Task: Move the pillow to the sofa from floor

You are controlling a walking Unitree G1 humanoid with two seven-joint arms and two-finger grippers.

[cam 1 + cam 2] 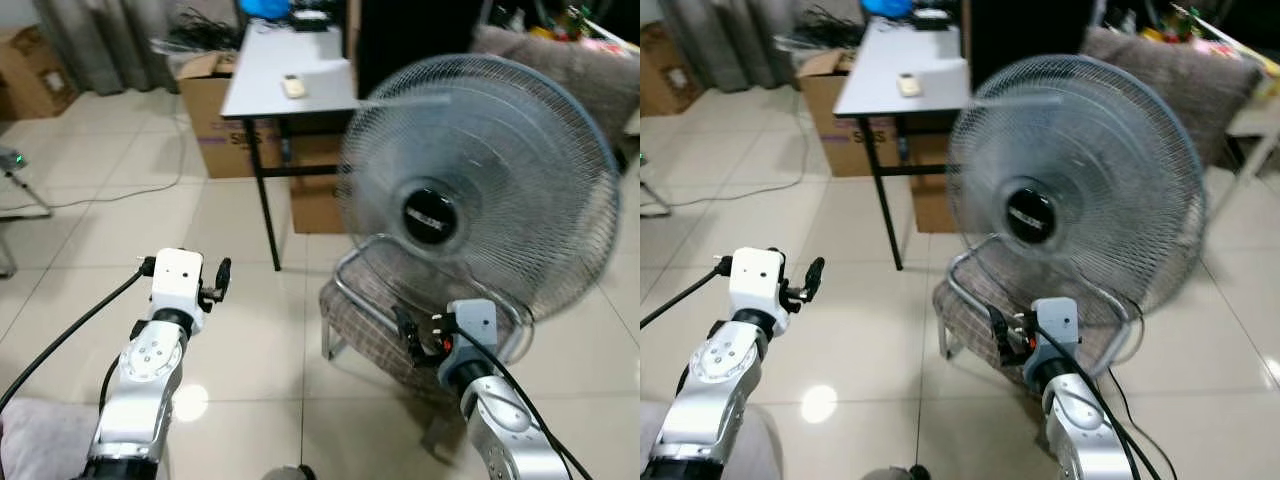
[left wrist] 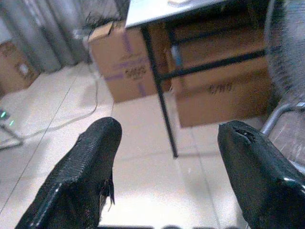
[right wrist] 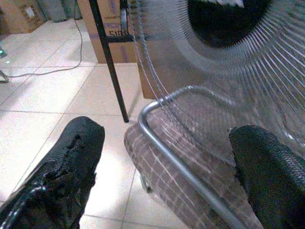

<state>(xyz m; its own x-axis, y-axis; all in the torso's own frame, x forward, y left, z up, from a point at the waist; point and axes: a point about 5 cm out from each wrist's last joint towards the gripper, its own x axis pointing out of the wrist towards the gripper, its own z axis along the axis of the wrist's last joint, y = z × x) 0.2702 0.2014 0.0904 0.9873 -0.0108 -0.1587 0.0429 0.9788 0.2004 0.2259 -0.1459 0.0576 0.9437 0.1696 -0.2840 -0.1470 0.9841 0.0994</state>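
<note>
Below and behind the left gripper [image 2: 164, 143] (fingers spread, holding nothing), the pillow [image 1: 40, 440] is cut off at the frame corner, so its long axis cannot be told. Ahead of the right gripper [image 3: 164, 157], likewise spread, stand a fan [image 1: 480, 190] and a checked seat [image 3: 190, 157].

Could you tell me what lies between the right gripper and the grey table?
The fan and the checked stool beneath it stand between the right gripper and grey table, in the eye views.
</note>
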